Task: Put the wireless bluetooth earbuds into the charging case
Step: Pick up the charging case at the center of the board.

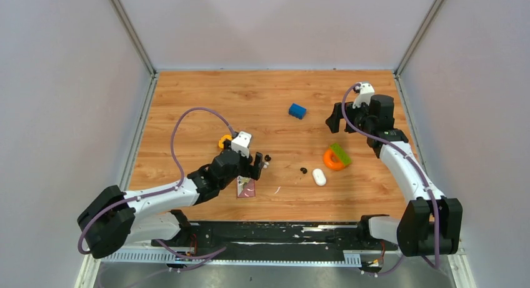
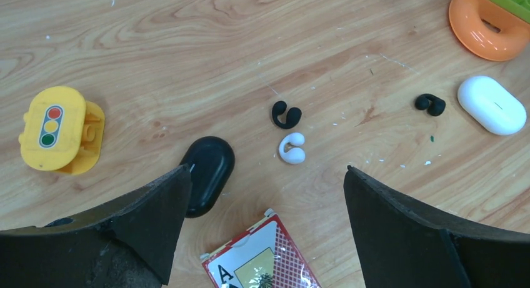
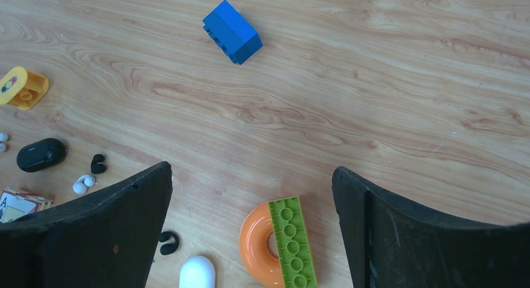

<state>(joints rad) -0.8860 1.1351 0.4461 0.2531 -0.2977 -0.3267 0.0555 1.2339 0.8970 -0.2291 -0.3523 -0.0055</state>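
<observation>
Two black earbuds (image 2: pixel 286 115) (image 2: pixel 430 104), one white earbud (image 2: pixel 292 148) for certain, one white charging case (image 2: pixel 492 105), one black case (image 2: pixel 208 174), one orange ring (image 2: pixel 487 32), one green brick (image 3: pixel 290 241), one blue block (image 3: pixel 232 32), one yellow traffic-light block (image 2: pixel 59 129) and one card pack (image 2: pixel 259 266), all on one bench (image 1: pixel 262 100).

The wooden table (image 1: pixel 262 94) carries a blue block (image 1: pixel 297 110) toward the back and an orange ring (image 3: pixel 252 244) on the right. A white charging case (image 1: pixel 319 177) lies near the ring, and one black earbud (image 1: pixel 304 170) sits just beside the case, not touching. Further left lie a second black earbud (image 2: pixel 286 115), a white earbud (image 2: pixel 292 148) close by it, a black oval case (image 2: pixel 207 174), a yellow traffic-light block (image 2: pixel 59 130) and a card pack (image 2: pixel 259 263).
</observation>
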